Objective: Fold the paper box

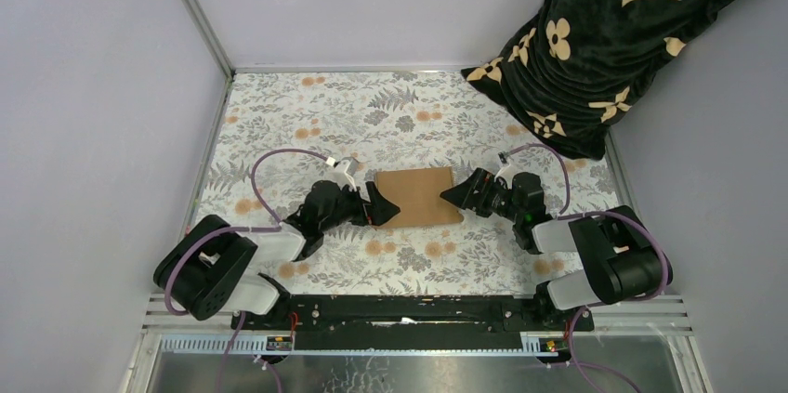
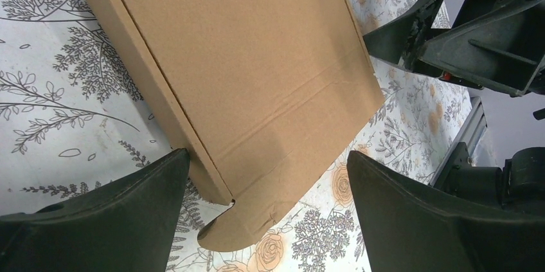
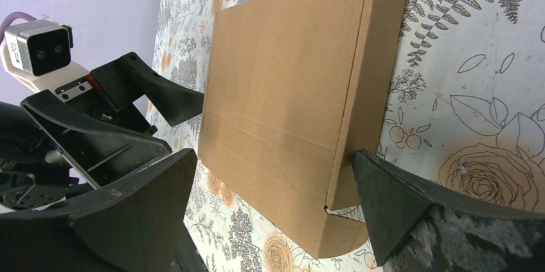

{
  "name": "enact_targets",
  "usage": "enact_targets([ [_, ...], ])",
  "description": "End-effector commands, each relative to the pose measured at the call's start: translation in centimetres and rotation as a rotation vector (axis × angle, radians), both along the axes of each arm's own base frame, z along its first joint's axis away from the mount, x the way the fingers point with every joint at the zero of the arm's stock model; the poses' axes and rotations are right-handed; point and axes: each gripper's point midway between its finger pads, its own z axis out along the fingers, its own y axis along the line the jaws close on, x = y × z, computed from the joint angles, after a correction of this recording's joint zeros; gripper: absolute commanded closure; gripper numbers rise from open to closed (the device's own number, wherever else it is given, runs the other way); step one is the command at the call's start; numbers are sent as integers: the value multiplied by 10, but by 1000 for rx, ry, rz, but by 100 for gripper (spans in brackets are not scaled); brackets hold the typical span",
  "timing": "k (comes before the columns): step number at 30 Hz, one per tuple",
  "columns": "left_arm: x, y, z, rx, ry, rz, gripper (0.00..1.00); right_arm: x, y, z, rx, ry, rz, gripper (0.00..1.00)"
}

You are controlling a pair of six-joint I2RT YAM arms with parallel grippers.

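The paper box (image 1: 417, 196) is a flat, closed brown cardboard box lying on the floral tablecloth (image 1: 325, 105) at mid-table. My left gripper (image 1: 383, 204) is open at the box's left end. In the left wrist view (image 2: 267, 155) its jaws straddle the near corner of the box (image 2: 250, 72), where a rounded tab (image 2: 241, 228) sticks out. My right gripper (image 1: 452, 194) is open at the box's right end. In the right wrist view (image 3: 273, 153) its jaws straddle the box (image 3: 289, 92), and a rounded tab (image 3: 340, 233) also shows there. Neither gripper is closed on the box.
A black blanket with beige flower marks (image 1: 613, 40) is heaped at the back right corner. Plain walls and a metal frame rail (image 1: 195, 12) bound the table on the left and back. The two grippers face each other across the box.
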Motion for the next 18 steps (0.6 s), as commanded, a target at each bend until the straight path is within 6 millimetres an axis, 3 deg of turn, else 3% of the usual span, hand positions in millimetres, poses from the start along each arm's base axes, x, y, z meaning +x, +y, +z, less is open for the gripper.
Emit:
enact_targets([
  [1,-2,-8,19,-35,-52,-22,1,-2,5,16,32,-45,30,0],
  [18,-3,-3,6,5,-26,-5,1,-6,0,-4,-19,3,21,0],
])
